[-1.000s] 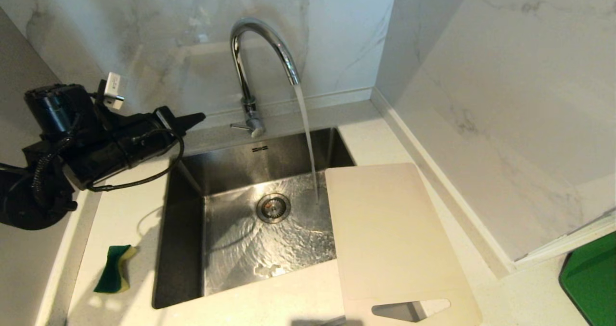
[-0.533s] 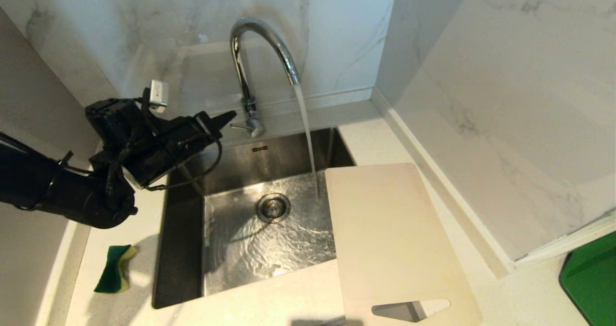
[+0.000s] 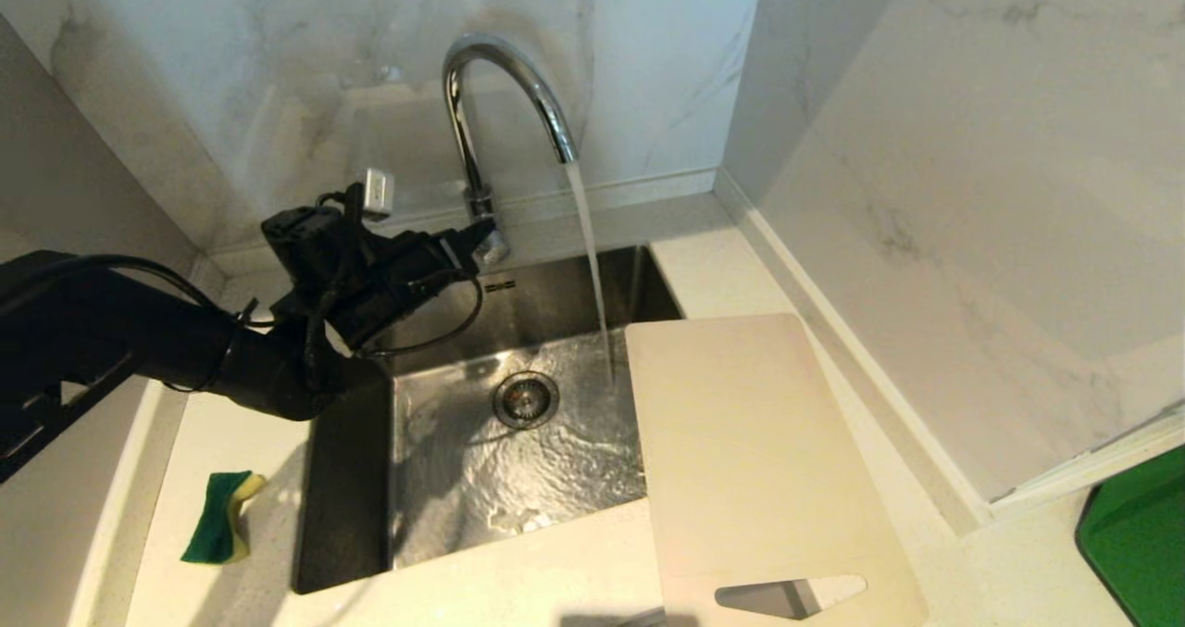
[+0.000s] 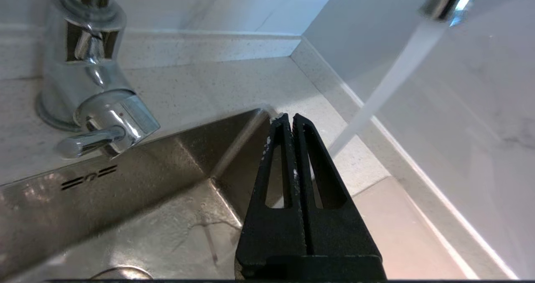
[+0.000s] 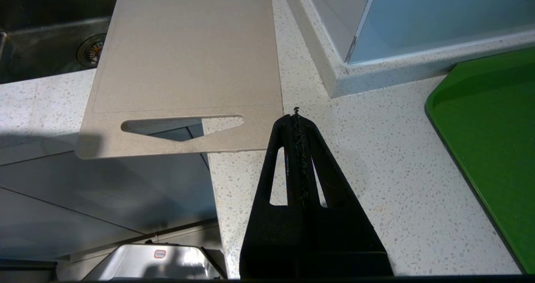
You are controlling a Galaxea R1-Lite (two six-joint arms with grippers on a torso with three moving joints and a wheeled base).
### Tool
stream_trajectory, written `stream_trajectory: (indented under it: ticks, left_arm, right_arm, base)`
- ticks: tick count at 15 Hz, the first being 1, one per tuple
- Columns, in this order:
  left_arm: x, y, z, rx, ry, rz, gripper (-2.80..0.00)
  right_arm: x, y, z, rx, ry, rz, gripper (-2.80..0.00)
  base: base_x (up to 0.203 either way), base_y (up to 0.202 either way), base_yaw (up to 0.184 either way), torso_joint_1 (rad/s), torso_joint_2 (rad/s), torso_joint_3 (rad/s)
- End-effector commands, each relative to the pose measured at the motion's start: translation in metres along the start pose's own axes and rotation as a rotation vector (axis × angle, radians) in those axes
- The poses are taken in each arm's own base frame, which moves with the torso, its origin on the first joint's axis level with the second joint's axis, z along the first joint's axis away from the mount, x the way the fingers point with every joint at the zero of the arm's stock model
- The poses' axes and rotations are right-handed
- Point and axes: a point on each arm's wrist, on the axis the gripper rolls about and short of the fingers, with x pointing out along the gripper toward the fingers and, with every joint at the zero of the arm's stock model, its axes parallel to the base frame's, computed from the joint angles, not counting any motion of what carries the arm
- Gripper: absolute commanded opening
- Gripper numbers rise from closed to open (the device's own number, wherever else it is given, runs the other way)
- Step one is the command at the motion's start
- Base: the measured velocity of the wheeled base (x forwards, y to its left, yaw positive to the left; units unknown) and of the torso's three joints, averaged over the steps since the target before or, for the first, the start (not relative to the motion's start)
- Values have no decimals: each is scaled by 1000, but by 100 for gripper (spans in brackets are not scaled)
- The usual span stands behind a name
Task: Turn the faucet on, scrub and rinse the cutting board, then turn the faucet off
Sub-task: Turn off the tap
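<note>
Nearest the front edge of the tabletop (image 3: 555, 571), the right gripper (image 5: 296, 112) hangs high over the speckled surface, fingers clenched together on nothing, its tip pointing toward the near right corner of the cutting board (image 3: 759, 460). The board lies flat at the right of the sink (image 3: 352, 479); its handle slot end overhangs the tabletop's front edge, and its far end reaches over the basin's right rim. A green tray (image 3: 1137, 539) sits at the tabletop's right edge, well apart from the board. At the front left, a green and yellow sponge (image 3: 220, 518) lies on the tabletop near the sink's left rim.

Further back, water covers the basin floor around the drain (image 3: 526, 399).

At the rear rim of the sink, the left gripper (image 3: 483, 231) reaches in from the left with fingers clenched and empty (the wrist view shows them pressed together with no gap). Its tip is to the right of the lever on the base of the faucet (image 3: 500, 99), with a clear gap between them. The faucet stands at the tabletop's back edge and is running, its stream falling into the basin just beside the board's far left corner.
</note>
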Motion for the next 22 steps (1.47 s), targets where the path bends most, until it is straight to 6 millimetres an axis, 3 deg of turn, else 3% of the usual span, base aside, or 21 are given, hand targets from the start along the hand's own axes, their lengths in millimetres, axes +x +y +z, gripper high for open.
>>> stream_trajectory:
  ticks: [1,9,22]
  left_arm:
    - [7,9,-14,-6,13,5,-280]
    - [26,40,-37,6,-13,51,-280]
    - [51,65,-23,66,-120,87,-280]
  right_arm:
    - [0,0,0,0,0,2,-280]
    - [0,0,0,0,2,1,-280]
    - [0,0,0,-2,-1,2,-280]
  base:
    - [0,0,0,0,0,0]
    - [0,0,0,0,0,0]
    - [0,0,0,0,0,0]
